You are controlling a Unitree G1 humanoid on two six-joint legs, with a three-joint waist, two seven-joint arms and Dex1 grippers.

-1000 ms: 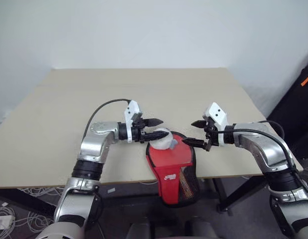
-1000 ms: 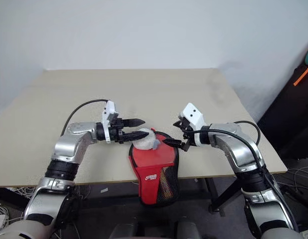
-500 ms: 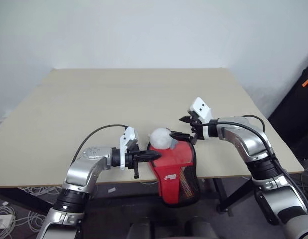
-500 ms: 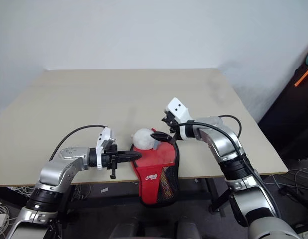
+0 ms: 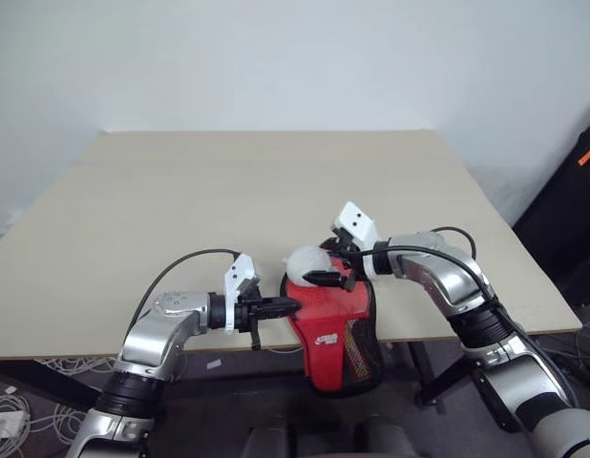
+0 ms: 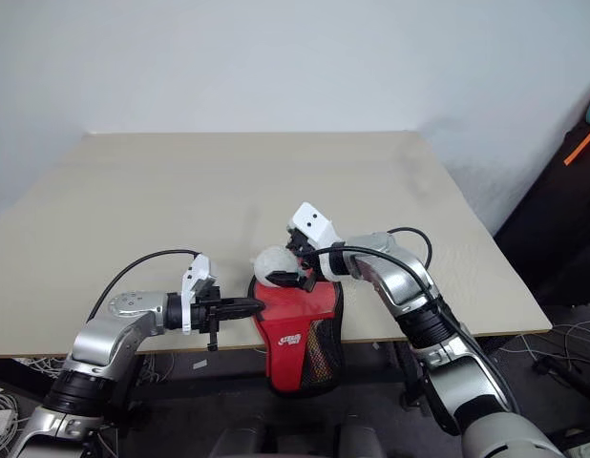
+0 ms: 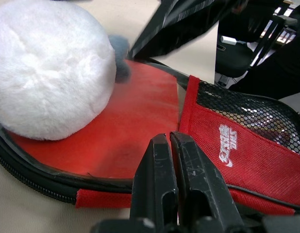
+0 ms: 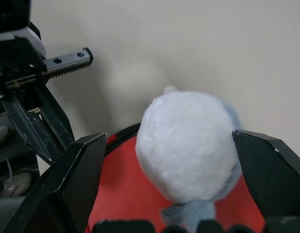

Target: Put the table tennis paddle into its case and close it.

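- Beige table [image 5: 228, 191], white wall behind.
- Case [image 5: 338, 329]: at near edge, mesh end hangs off; paddle [image 7: 135, 121] inside, red face exposed.
- Right gripper [image 5: 326, 269]: jaws wide apart, straddling white plush lump [image 5: 306, 262] on paddle.
- Left gripper [image 5: 287, 307]: jaws together, empty, tip at case rim.
- Risk: plush stays in → zip blocked; a nudge could tip overhanging case off table.

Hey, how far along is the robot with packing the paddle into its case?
Done: the red paddle appears to lie inside the open case at the table edge. In hand: a white fluffy ball sits on it, and the open right gripper straddles that ball; the left gripper is shut beside the case, holding nothing. Left: clear the ball, then zip the case.
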